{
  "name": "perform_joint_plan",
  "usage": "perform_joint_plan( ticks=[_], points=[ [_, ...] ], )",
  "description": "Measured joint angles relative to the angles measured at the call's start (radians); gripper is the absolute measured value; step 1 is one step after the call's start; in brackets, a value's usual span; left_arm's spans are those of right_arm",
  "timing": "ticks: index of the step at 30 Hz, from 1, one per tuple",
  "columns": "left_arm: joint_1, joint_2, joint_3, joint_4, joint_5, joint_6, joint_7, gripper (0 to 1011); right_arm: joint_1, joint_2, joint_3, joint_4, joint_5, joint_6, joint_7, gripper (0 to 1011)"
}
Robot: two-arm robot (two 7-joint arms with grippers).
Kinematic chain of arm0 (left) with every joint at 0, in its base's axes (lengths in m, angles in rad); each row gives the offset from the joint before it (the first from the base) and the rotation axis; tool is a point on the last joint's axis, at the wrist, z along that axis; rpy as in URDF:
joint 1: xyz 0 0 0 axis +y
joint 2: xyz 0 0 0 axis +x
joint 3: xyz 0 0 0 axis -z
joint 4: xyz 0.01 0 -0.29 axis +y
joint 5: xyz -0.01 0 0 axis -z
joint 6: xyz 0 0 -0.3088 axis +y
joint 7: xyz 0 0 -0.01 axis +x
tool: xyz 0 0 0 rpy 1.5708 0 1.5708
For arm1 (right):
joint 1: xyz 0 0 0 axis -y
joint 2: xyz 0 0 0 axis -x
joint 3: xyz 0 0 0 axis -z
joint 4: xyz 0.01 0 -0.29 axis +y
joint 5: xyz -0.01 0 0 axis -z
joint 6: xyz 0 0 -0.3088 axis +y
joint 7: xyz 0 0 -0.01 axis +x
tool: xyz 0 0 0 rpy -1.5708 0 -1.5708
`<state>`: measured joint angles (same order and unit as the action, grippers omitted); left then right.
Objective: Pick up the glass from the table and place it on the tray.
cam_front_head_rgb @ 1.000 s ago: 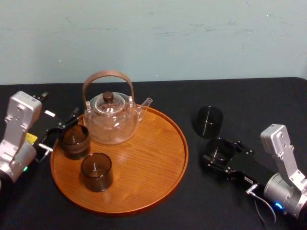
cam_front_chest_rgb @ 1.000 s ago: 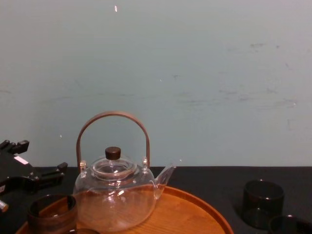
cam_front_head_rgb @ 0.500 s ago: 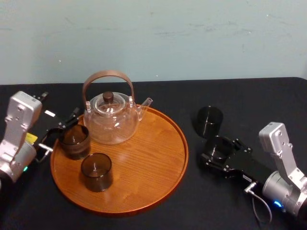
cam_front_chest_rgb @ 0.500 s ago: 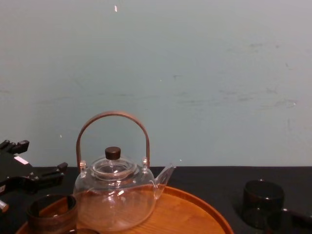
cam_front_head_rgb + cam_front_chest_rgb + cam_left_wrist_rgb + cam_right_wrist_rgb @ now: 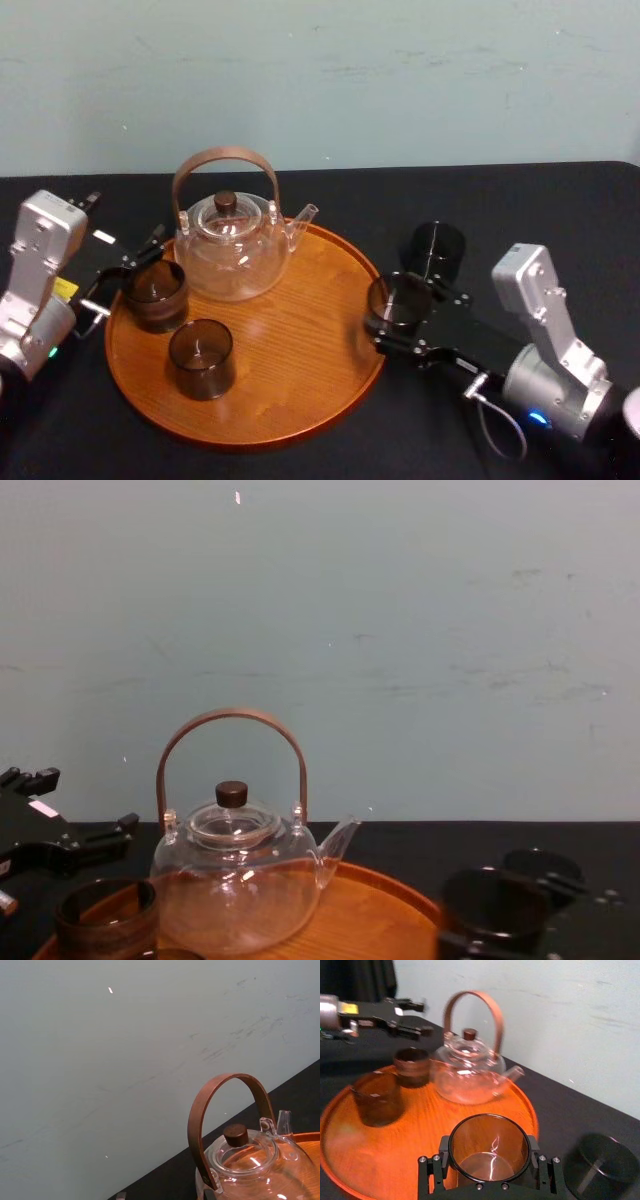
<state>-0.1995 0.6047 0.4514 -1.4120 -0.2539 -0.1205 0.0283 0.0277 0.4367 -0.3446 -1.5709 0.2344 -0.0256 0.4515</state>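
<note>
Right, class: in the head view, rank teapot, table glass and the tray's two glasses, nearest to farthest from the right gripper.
1. Table glass, just beyond the right gripper and its held glass.
2. Teapot, at the back of the tray.
3. Front glass, on the tray's near left.
4. Left glass, at the tray's left edge.

Head cam looks down and fwd onto the black table, round tray centre-left. Chest cam sits low, approx. table level, facing the wall, side-on to the teapot. Left wrist cam tilts up at wall, teapot close by. Right wrist cam looks across the tray from just behind a glass, v. near. All four share the teapot.
</note>
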Motion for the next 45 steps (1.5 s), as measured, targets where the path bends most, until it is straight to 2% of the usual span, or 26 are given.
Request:
perform_joint_plan(
  ticks=[13, 19, 28, 45],
  points=[
    [0.0, 0.0, 0.0, 0.0, 0.0, 0.0, 0.0, 1001, 0.085, -0.056, -0.13, 0.043, -0.016, 0.002, 0.049, 907],
    [0.0, 0.0, 0.0, 0.0, 0.0, 0.0, 0.0, 1001, 0.116, -0.081, -0.172, 0.078, -0.022, 0.0, 0.059, 907],
    [0.0, 0.0, 0.0, 0.0, 0.0, 0.0, 0.0, 1001, 0.144, -0.098, -0.203, 0.124, -0.029, 0.0, 0.06, 907],
    [0.0, 0.0, 0.0, 0.0, 0.0, 0.0, 0.0, 1002, 0.171, -0.121, -0.229, 0.193, -0.028, -0.001, 0.067, 907]
  ],
)
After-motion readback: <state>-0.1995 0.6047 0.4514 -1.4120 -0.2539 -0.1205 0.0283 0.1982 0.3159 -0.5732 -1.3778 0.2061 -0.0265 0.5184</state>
